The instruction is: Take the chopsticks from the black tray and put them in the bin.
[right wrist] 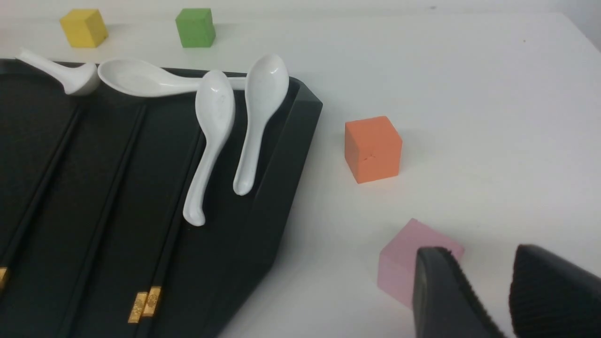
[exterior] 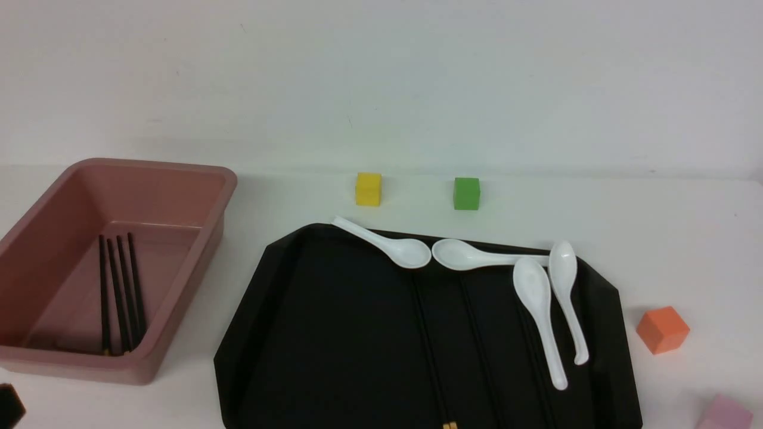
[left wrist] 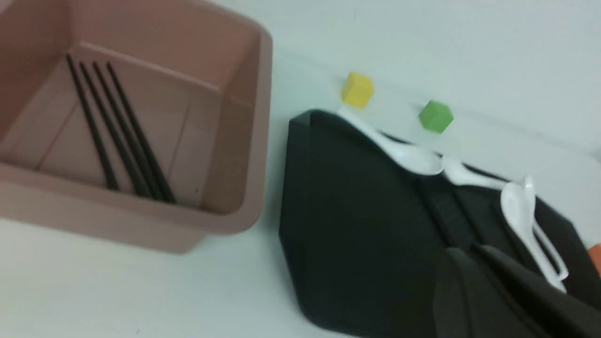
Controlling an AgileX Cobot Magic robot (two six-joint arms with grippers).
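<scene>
Chopsticks point(exterior: 119, 292), four of them, already lie in the bin point(exterior: 197, 173) beside the black tray point(exterior: 334, 333). More wait lengthwise on that tray, gold ends toward the robot. The left fingers point(left wrist: 460, 291) hang over the tray, likely for the next pick; they are shut. The right fingers point(right wrist: 441, 295) stand spread, empty, off the tray's other side.
</scene>
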